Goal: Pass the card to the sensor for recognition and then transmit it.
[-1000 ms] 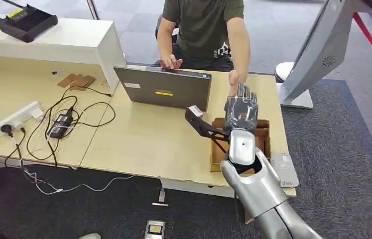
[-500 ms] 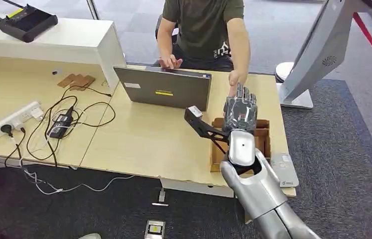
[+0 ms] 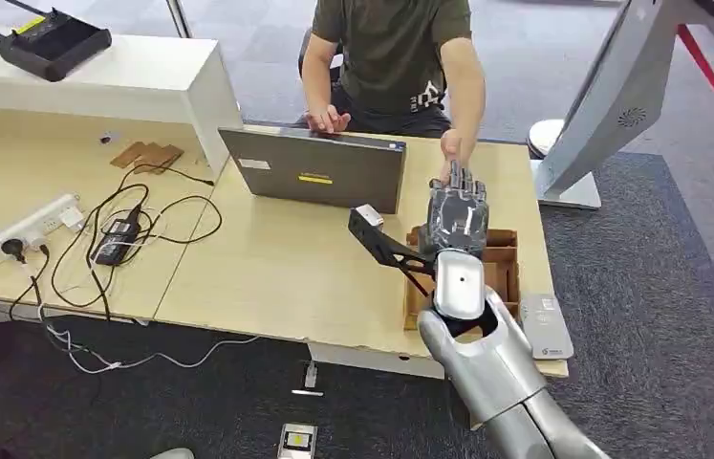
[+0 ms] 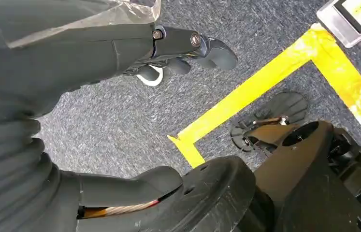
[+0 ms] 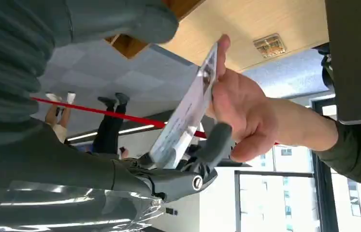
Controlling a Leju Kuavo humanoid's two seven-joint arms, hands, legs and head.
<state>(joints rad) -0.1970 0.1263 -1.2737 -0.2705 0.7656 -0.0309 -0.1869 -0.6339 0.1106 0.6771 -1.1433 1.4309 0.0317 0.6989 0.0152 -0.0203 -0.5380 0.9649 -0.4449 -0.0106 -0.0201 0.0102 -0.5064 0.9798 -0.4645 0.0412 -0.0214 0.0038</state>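
Right hand [image 3: 459, 212] is raised upright over the cardboard box [image 3: 504, 256] at the desk's [image 3: 267, 268] right end, fingers [image 5: 178, 181] up against the card [image 5: 188, 108]. A person's hand [image 5: 238, 113] also grips the card from the far side; both touch it. Left hand [image 4: 120, 48] hangs over grey carpet [image 4: 120, 121] by yellow tape [image 4: 265, 77], fingers apart, holding nothing. Laptop [image 3: 319, 170] sits just beside the box.
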